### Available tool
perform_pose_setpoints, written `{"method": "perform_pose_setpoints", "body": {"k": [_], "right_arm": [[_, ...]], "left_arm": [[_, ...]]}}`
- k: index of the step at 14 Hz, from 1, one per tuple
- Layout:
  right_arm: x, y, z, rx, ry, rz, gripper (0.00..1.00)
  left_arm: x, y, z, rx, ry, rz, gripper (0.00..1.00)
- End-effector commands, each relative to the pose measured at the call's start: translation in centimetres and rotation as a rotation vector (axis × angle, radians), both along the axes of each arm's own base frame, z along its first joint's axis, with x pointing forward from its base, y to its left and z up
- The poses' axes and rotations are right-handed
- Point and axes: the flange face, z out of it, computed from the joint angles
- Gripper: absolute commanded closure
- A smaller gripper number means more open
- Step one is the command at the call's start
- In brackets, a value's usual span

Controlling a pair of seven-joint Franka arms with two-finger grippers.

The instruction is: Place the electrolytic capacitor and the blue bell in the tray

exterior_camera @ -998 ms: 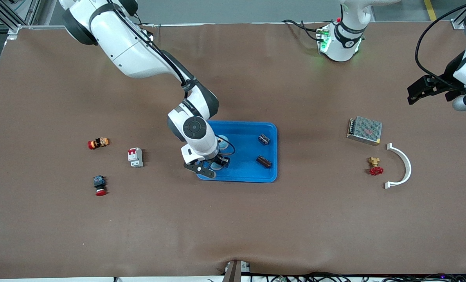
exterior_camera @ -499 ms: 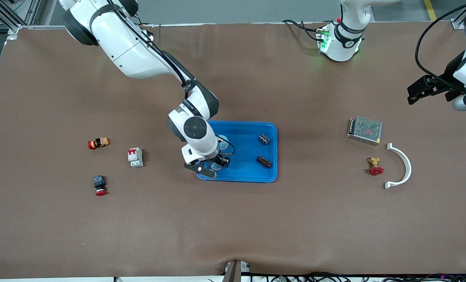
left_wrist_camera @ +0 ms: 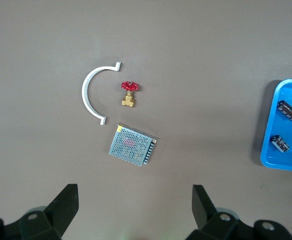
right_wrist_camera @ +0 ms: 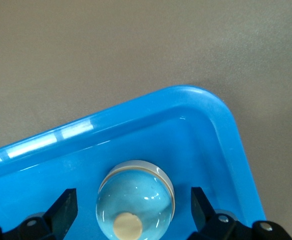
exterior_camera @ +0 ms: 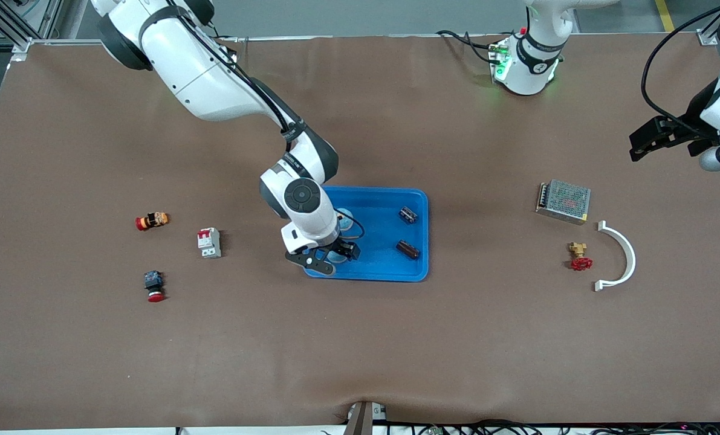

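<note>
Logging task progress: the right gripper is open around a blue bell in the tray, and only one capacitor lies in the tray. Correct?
Not quite: two capacitors lie in the tray, as the front view shows. The rest holds: the right gripper is open around a blue bell in the tray.

- Toward the left arm's end of the table: a metal mesh box (exterior_camera: 563,201), a brass valve with a red handwheel (exterior_camera: 579,256), and beside it a white curved bracket (exterior_camera: 621,256).
- Toward the right arm's end: a white breaker with a red label (exterior_camera: 209,243), and two small red-capped parts, perhaps push buttons (exterior_camera: 152,221) (exterior_camera: 154,286).
</note>
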Motion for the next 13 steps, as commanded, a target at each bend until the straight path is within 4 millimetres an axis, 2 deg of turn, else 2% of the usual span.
{"method": "perform_pose_setpoints", "body": {"k": [1,5,9,13], "right_arm": [[-0.2,0.2,3.4,-0.038,0.01,-0.009,0.0],[-1.0,-0.8,11.3,-0.105,0.037,-0.008,0.0],[-3.8,-2.8,19.0,-0.063,0.047,-0.021,0.0],[-6.5,-5.0,23.9,-0.099,0.056,0.006,0.0]], "left_arm": [[-0.6,0.0,0.4,-0.007,-0.013,0.003,0.0],[-0.6,0.0,0.4,-0.006,-0.013,0.0,0.0],[-0.6,0.0,0.4,-0.006,-0.015,0.0,0.0],[-0.5,0.0,0.4,-0.006,-0.013,0.002,0.0]]}}
